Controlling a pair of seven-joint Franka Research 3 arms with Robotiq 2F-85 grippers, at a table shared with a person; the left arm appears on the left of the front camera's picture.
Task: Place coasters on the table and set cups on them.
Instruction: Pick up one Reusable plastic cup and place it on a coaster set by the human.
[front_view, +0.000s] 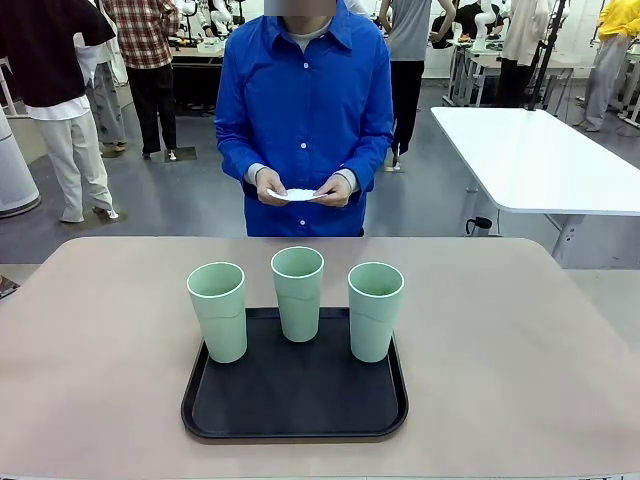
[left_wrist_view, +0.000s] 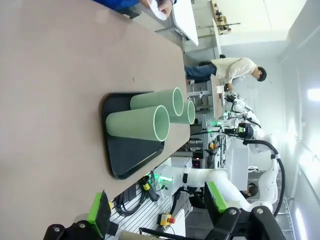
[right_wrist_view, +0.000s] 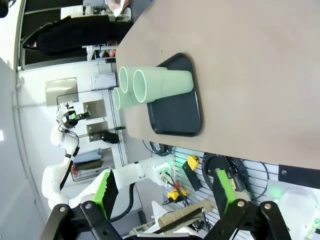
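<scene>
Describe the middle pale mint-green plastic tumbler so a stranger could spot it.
On the large beige-pink table sits a black rounded-corner tray with three tall pale mint-green plastic tumblers. Take the centre tumbler: it alone stands by the tray's far edge, nearest the person in the blue shirt; its left neighbour and right neighbour stand nearer the camera.

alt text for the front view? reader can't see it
Three pale mint-green cups stand upright on a black tray near the front of a beige-pink table, with the middle one set farther back. At the far side a person in a blue shirt holds white paper coasters at waist height.
</scene>
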